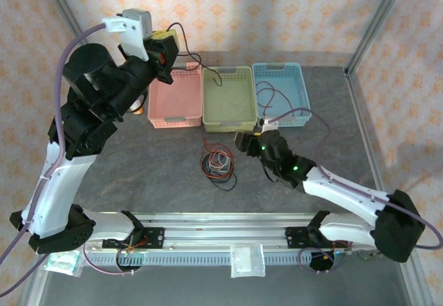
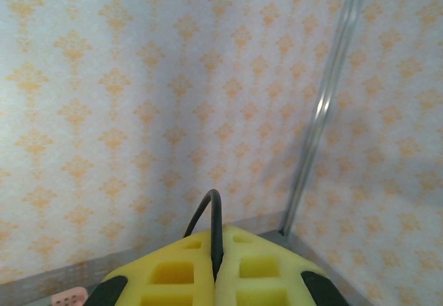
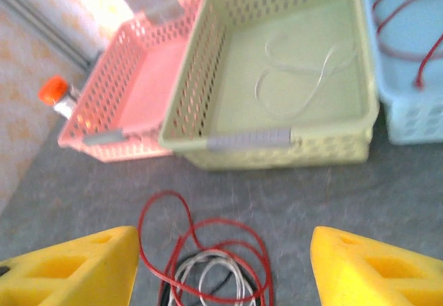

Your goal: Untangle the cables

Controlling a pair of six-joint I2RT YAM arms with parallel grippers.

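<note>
Two left gripper [image 2: 216, 268] jaws are seen pinching a black cable [image 2: 212, 216] in the left wrist view; the right gripper [image 3: 223, 261] is spread above tangled cables [image 3: 208, 268] on the table [image 3: 346, 195].

1. Baskets: 3, i.e. pink basket [image 1: 172, 120], green basket [image 1: 228, 127], blue basket [image 1: 277, 66].
2. Loose cables: 3, i.e. black cable [image 2: 211, 216], white cable [image 3: 304, 77], red cable [image 3: 429, 50].
3. Tangle [image 1: 218, 162] on bench [image 1: 138, 174]: 1, strand qty unclear.
4. End effectors: 2, i.e. left end effector [image 1: 170, 41], right end effector [image 3: 221, 250].
5. Orange-capped item [image 3: 54, 91]: 1.
</note>
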